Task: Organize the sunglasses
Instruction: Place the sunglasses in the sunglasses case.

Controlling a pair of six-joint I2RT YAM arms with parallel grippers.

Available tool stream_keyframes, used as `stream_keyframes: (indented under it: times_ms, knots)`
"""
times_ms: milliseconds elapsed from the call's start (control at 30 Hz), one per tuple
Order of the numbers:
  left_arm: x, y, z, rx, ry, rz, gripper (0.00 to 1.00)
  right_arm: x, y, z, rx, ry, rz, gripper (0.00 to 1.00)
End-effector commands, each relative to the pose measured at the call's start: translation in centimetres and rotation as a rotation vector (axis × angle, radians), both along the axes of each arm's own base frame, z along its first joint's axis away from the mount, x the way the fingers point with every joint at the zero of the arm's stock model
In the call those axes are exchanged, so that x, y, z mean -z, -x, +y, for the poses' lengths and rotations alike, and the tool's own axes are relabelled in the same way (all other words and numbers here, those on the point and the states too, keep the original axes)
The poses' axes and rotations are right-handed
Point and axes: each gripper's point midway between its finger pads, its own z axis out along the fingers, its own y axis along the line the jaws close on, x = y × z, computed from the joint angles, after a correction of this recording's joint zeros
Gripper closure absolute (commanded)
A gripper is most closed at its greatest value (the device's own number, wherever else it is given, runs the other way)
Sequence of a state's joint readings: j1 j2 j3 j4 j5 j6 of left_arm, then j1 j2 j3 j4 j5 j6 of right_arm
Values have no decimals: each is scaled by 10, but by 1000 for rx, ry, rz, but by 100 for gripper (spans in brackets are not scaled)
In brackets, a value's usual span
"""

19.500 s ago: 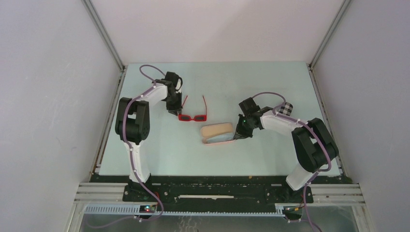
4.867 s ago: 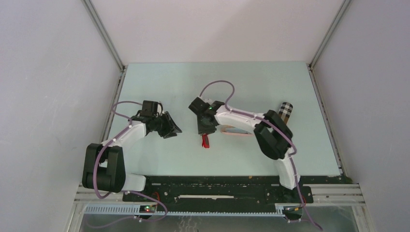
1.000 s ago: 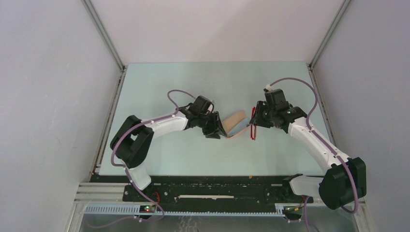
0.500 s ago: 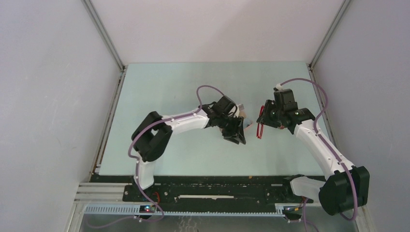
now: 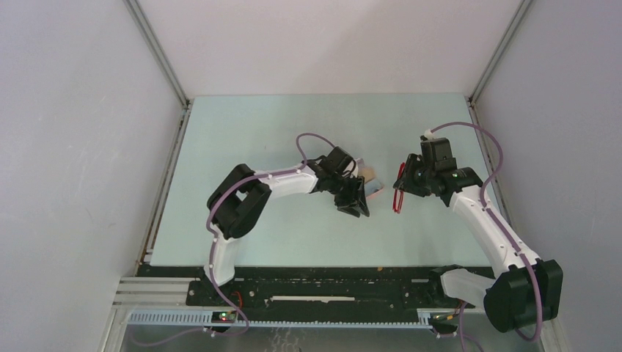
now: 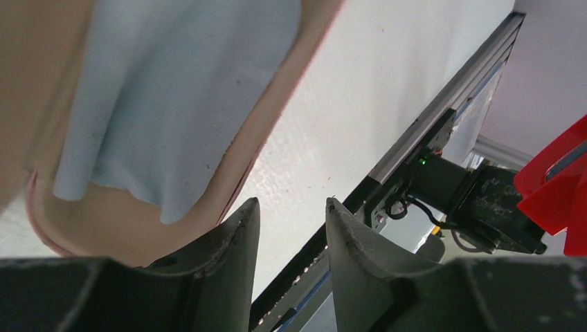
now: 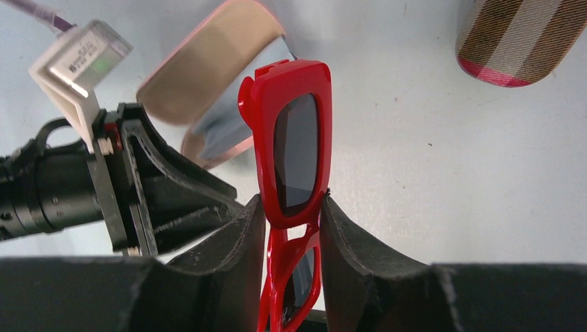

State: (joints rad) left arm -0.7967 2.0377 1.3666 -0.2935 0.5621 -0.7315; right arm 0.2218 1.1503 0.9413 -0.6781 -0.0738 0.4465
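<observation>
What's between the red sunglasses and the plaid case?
Nothing, just bare table between the red sunglasses, pinched in the right gripper, and the plaid case. The right wrist view shows it; overhead, the case is out of sight.

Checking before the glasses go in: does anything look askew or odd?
The open pink case has a blue cloth bunched up inside, likely in the way of the red sunglasses. Nothing looks broken or spilled.

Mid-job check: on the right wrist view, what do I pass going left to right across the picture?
pink case → red sunglasses → plaid case
</observation>
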Motion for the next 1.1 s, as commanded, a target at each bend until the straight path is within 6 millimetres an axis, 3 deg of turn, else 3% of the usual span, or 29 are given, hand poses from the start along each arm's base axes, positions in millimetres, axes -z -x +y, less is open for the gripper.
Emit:
stream_keyframes:
  times_ms: [0,200,433,700,1067]
  knots:
    - [4,-26,24,-75,3,-5,55,-10,-2,5,-51,-18,-44,61]
    - [11,-47,52,-125,-19,-1,55,-19,-6,22,-147,4,-70,61]
    - [4,-69,64,-178,-4,-21,55,-14,-11,69,-345,138,-44,61]
    - [-2,-76,73,-195,10,-21,55,6,-40,87,-225,78,58,61]
    - [4,-73,71,-184,18,24,55,45,-53,103,-42,19,174,61]
